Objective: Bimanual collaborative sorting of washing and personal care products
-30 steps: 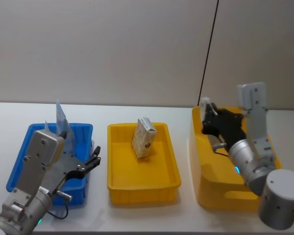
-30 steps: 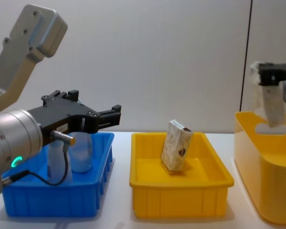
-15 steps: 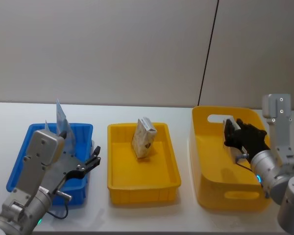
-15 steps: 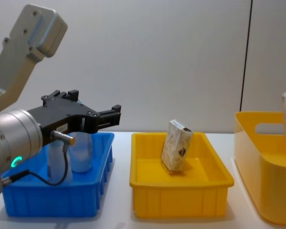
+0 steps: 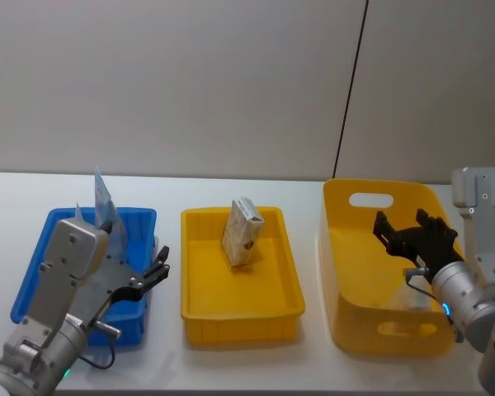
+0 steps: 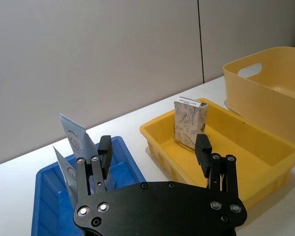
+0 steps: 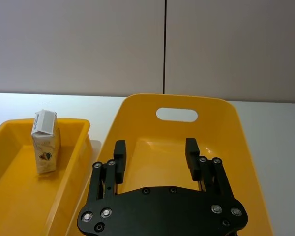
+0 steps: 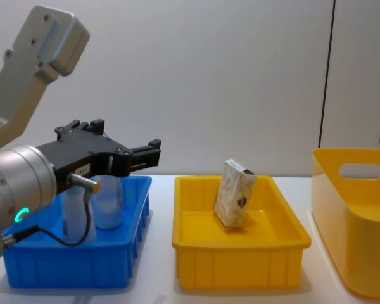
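Yellow bin below right gripper, jaws spread wide, gripping nothing. Left gripper likewise released, hovering at front of blue tray, near tubes standing inside. Carton leaning in yellow tray, between the two. With carton as likely next pick: raise right claw clear of bin wall first, descend from above, square jaws to narrow faces, close gently to avoid tipping or crushing.

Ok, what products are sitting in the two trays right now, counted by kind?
Pale blue squeeze tubes: 2, in the blue tray
Beige patterned carton: 1, in the yellow tray
Total: 3
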Controlling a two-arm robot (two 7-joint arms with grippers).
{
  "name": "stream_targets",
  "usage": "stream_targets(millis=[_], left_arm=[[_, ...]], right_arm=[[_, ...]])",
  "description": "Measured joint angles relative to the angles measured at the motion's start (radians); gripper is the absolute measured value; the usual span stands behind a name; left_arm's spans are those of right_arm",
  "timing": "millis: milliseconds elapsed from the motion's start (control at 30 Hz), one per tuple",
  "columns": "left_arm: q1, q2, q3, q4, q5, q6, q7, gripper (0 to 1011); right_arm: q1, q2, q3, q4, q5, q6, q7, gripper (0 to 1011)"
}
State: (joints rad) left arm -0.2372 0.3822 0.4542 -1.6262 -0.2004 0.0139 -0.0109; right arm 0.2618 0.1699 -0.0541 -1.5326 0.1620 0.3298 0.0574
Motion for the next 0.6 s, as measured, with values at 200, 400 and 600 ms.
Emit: stream_targets(millis=[200,400,600], left_arm=[[0.000,0.000,0.000,0.000,0.000,0.000,0.000,1001],[0.000,0.000,0.000,0.000,0.000,0.000,0.000,1001],[0.003,0.001,-0.003,-0.003,0.004,0.001,0.003,1001]], right_arm=[[-0.011,0.007,-0.001,-0.014,-0.002,-0.025,0.024,870],[-0.023,0.017,-0.010,-0.036,-0.004,-0.061,0.058,1002],[-0.031,0.023,-0.017,-0.052,-0.005,-0.082,0.077,1002]])
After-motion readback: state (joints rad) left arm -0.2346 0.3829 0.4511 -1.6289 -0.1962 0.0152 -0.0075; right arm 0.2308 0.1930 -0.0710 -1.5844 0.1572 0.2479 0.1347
